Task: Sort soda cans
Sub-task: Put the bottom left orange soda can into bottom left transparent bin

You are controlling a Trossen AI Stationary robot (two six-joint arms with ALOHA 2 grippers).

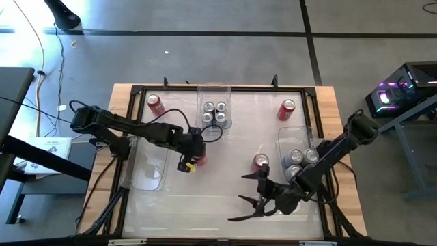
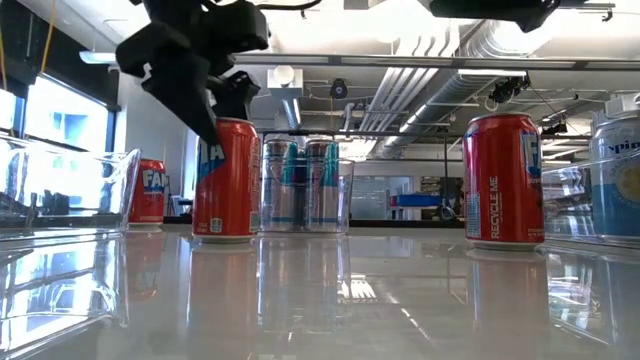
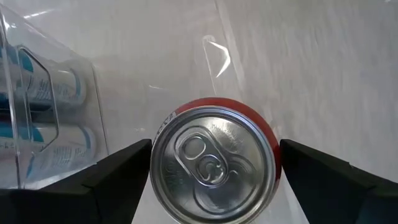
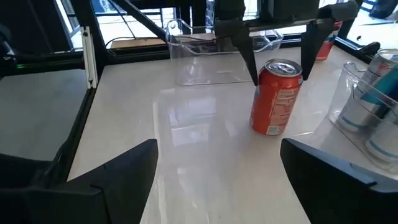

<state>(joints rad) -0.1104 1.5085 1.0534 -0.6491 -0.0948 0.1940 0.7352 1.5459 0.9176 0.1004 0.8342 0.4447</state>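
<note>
Cans number eleven in the high view: four red ones loose on the table (image 1: pixel 218 212) and seven silver ones in bins. One red can (image 1: pixel 155 104) stands upper left of the frame, another (image 1: pixel 287 109) upper right, a third (image 1: pixel 261 162) right of centre, and the fourth (image 1: pixel 199 158) just left of centre, mostly hidden under the left gripper (image 1: pixel 193 157). Four silver cans (image 1: pixel 214 113) sit two by two in the bin (image 1: pixel 214 90) at top centre; three more (image 1: pixel 299 161) sit in the bin (image 1: pixel 292 134) at the right. A third bin (image 1: pixel 146 167) lies at the left, and no cans show in it. That makes three clear bins and two arms. The left gripper is over the fourth red can with its jaws wide: in the left wrist view the can top (image 3: pixel 211 165) fills the lower middle between the two fingers (image 3: pixel 118 180), with a gap showing on each side. In the low view the same can (image 2: pixel 226 180) stands upright left of centre, with a dark finger (image 2: pixel 195 100) running down beside its upper edge. In the right wrist view that can is upright, right of centre, with the left gripper's fingers straddling its top. The right gripper (image 1: pixel 254 198) hangs at the lower middle of the high view with its jaws wide, holding nothing; the third red can stands just above it in the frame, apart from its fingers.
</note>
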